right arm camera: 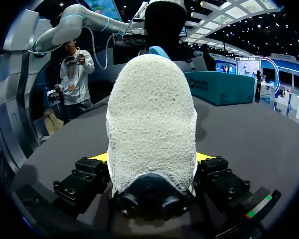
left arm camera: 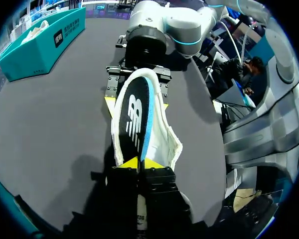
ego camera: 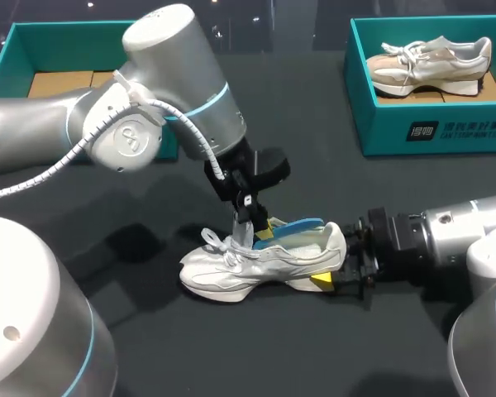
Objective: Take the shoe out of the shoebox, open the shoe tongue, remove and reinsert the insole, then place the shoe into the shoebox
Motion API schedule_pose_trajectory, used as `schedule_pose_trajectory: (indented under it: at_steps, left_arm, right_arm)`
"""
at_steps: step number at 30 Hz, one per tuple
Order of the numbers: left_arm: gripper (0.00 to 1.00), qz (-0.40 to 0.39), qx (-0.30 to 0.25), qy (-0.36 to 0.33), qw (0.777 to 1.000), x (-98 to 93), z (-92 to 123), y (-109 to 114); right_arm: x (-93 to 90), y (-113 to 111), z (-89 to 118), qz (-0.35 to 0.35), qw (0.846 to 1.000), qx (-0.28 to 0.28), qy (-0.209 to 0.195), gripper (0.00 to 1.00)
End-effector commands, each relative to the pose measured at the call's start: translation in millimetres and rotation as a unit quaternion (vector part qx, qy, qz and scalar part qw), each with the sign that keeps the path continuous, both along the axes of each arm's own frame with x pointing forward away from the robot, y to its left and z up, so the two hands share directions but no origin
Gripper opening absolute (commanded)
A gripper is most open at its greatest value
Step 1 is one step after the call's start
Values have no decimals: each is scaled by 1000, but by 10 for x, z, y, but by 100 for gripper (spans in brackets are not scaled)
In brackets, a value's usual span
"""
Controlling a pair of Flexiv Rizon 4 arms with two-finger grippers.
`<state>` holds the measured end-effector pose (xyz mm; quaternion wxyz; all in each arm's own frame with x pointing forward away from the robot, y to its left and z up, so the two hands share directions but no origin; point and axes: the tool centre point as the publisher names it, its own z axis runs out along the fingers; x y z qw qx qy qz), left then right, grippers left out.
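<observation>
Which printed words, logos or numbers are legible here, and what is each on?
On the right shoebox front: a white logo and a line of characters, too small to read.
On the insole: a large white stylised emblem, no plain words.
On the left end effector body: a small label, blurred.
No legible numbers.

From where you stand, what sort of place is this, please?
Probably a robot workstation for shoe handling: a dark table, a teal shoebox holding a beige shoe, and my right gripper gripping the heel of a white shoe while my left gripper pinches its insole.
</observation>
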<state>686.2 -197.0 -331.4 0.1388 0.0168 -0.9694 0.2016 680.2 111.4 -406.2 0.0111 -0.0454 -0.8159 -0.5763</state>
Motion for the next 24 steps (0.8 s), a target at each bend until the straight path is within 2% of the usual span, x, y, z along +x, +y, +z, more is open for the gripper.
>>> schedule_pose_trajectory:
  at_steps: [1, 12, 18, 19, 21, 22, 24]
  left_arm:
    - [0, 2, -21, -8, 1000, -42, 115, 16]
    - [0, 17, -27, -60, 998, -3, 241, -414]
    - [0, 41, -25, -78, 996, 71, 251, -512]
    - [7, 43, -25, -80, 996, 76, 254, -516]
    - [29, 49, -26, -89, 994, 80, 268, -520]
    - [36, 50, -27, -94, 994, 76, 276, -524]
    - [41, 52, -31, -101, 993, 62, 296, -523]
  right_arm:
    - [-17, 5, 12, 0, 1000, -2, 0, 0]
    - [-17, 5, 12, 0, 1000, -2, 0, 0]
    - [-17, 5, 12, 0, 1000, -2, 0, 0]
    - [-17, 5, 12, 0, 1000, -2, 0, 0]
    - [-17, 5, 12, 0, 1000, -2, 0, 0]
    - [-17, 5, 12, 0, 1000, -2, 0, 0]
    - [-17, 5, 12, 0, 1000, -2, 0, 0]
